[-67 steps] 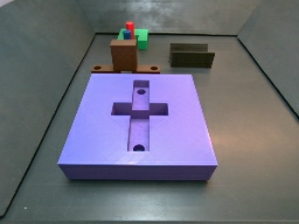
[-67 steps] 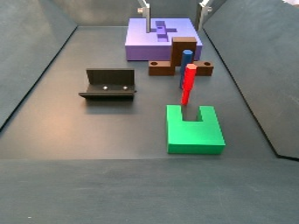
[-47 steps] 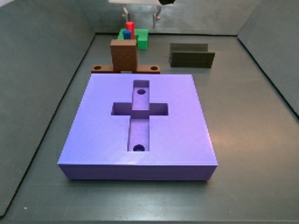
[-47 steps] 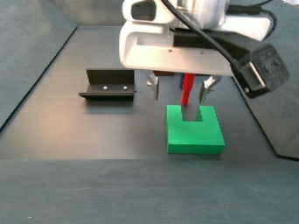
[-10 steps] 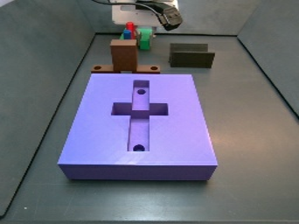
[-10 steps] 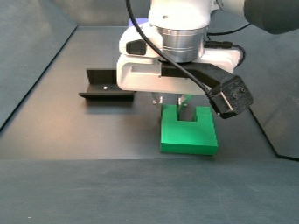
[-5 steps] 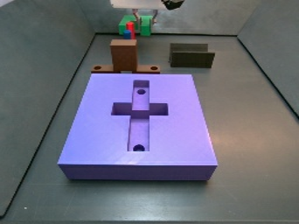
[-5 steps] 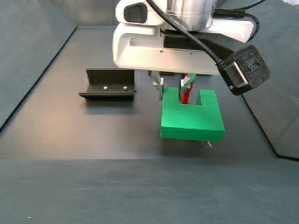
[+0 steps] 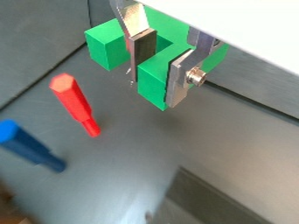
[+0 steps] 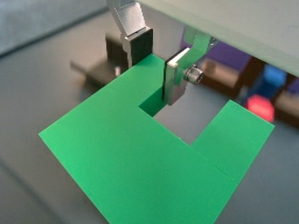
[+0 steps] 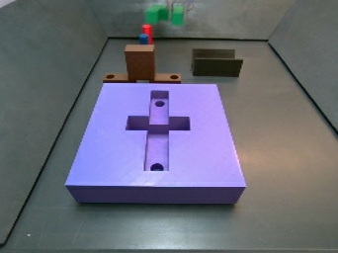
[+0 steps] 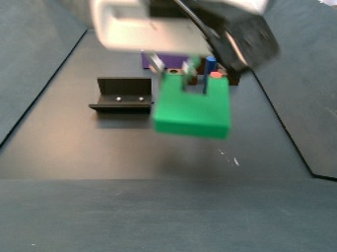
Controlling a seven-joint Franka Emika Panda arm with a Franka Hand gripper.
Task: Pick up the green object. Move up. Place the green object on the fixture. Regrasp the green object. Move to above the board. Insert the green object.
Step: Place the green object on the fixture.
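Note:
My gripper (image 9: 162, 66) is shut on one prong of the green object (image 9: 156, 86), one finger inside its notch and one outside. In both wrist views the block hangs above the grey floor, its broad flat face (image 10: 135, 153) tilted. In a side view the green object (image 12: 192, 104) is blurred and clear of the floor, beside and higher than the fixture (image 12: 121, 95). In a side view it shows as a small green blur (image 11: 164, 14) high at the far end, beyond the fixture (image 11: 216, 63) and the board (image 11: 161, 138).
A red peg (image 9: 76, 105) and a blue peg (image 9: 30, 147) lie below the gripper. An upright brown block (image 11: 138, 60) on a base stands at the board's far edge, with the red peg's tip (image 11: 145, 32) behind it. Dark walls enclose the floor.
The gripper has risen with the green object, which was resting on the floor a second ago and now hangs well above it.

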